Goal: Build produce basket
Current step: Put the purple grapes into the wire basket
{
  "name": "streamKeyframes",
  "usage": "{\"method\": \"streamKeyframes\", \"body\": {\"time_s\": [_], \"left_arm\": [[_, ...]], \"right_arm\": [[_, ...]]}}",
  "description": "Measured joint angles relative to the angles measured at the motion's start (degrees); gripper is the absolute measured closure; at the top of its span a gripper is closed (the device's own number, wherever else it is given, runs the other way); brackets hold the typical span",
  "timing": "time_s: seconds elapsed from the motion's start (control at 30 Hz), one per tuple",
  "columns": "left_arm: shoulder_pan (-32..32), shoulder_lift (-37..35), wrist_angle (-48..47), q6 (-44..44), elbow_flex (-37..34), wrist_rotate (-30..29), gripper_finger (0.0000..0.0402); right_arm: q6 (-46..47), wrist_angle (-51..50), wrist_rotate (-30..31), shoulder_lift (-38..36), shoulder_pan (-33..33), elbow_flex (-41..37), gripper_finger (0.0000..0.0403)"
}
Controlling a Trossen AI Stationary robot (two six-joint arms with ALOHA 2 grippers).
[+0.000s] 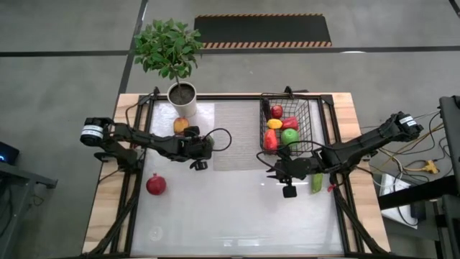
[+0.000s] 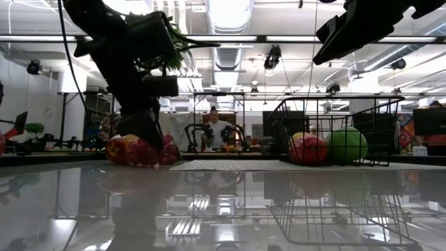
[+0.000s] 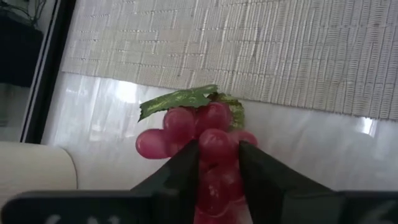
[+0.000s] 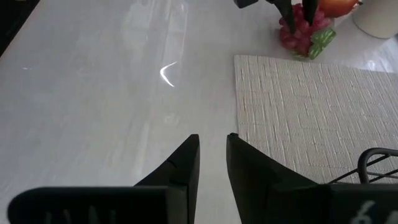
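A bunch of red-purple grapes (image 3: 186, 127) with a green leaf lies on the white table just left of the woven mat (image 1: 233, 133). My left gripper (image 3: 219, 149) is shut on it and hides it from above (image 1: 198, 150). The black wire basket (image 1: 287, 124) stands at the mat's right edge and holds red, yellow and green produce. An orange fruit (image 1: 180, 124) lies by the white pot, a red fruit (image 1: 156, 185) near the table's left front, and a green cucumber (image 1: 317, 182) beside the right arm. My right gripper (image 4: 212, 146) hovers over the table with nothing in it, its fingers almost together. My left gripper pinches the grape bunch between its two fingers, at the end away from the leaf (image 3: 217, 177). The fingers slant down at it from the table's left side. The bunch rests on the table (image 2: 150, 152), with its leaf end pointing toward the mat.
A white pot (image 1: 184, 99) with a leafy plant stands at the far left, close behind the orange fruit. Black frame rails run along the table's edges. Bare white table lies in front of the mat. A person sits in the room beyond (image 2: 212, 129).
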Motion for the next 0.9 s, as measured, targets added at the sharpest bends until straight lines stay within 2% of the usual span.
{"method": "streamKeyframes", "body": {"time_s": [0.4,0.57,0.73,0.9], "left_arm": [[-0.2,-1.1,1.4,-2.4,0.0,-1.1,0.0328],[-0.3,-3.0,1.8,-2.8,0.0,-1.2,0.0358],[-1.2,-6.0,2.5,-2.8,0.0,-1.2,0.0387],[-2.9,-9.4,4.7,-2.8,0.0,-1.2,0.0392]], "right_arm": [[0.0,0.6,0.0,0.0,0.0,-0.5,0.0335],[0.9,1.5,0.0,0.0,0.0,-1.5,0.0335],[0.6,5.8,0.0,0.0,0.0,-3.7,0.0335],[0.5,12.0,0.0,0.0,0.0,-6.7,0.0335]]}}
